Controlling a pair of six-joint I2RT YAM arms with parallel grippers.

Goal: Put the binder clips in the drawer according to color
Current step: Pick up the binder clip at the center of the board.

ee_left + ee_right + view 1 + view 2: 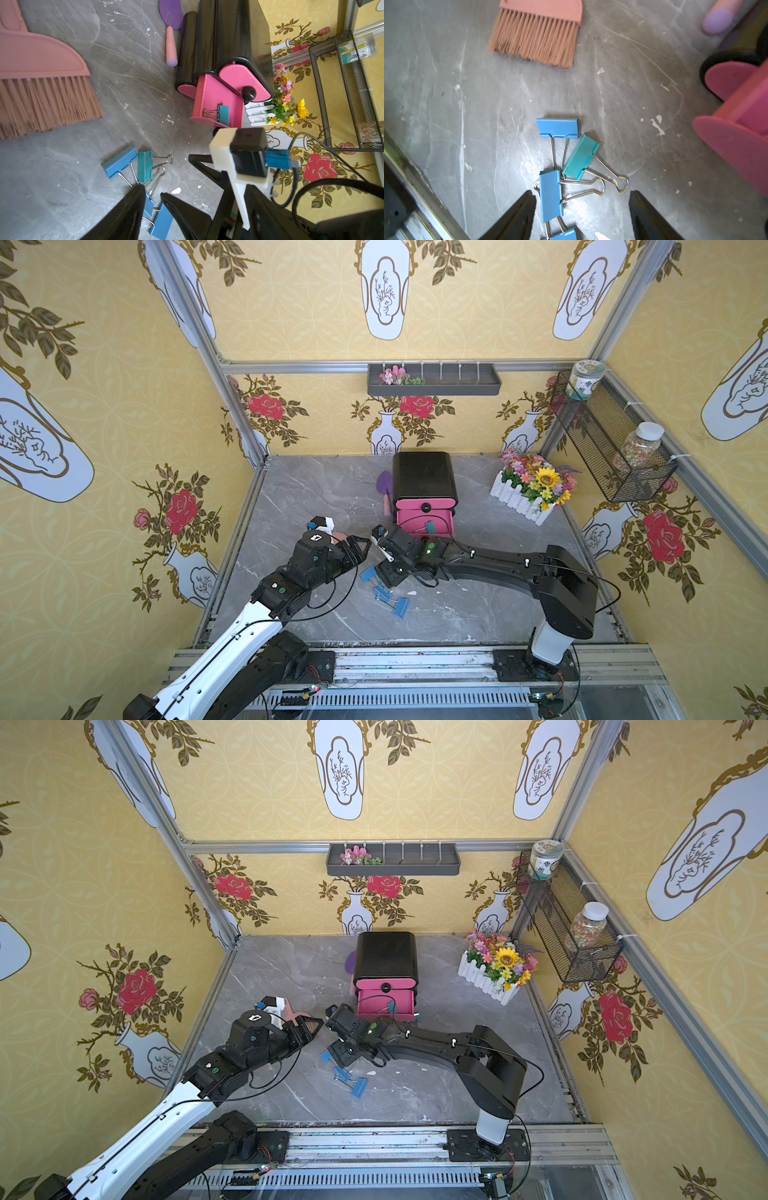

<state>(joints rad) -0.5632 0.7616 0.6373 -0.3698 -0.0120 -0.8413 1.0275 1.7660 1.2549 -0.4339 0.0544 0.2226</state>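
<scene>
Hovering low in the frame, the right gripper (582, 193) stands apart over blue clips (550, 195); left gripper (151, 190) apart too.

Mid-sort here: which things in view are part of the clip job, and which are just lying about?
Job:
- three blue binder clips on the table
- teal binder clip among them
- teal clip already in the open drawer
- black cabinet

Lying about:
- pink brush
- purple trowel
- flower box
- wire basket with jars
- wall tray
</scene>
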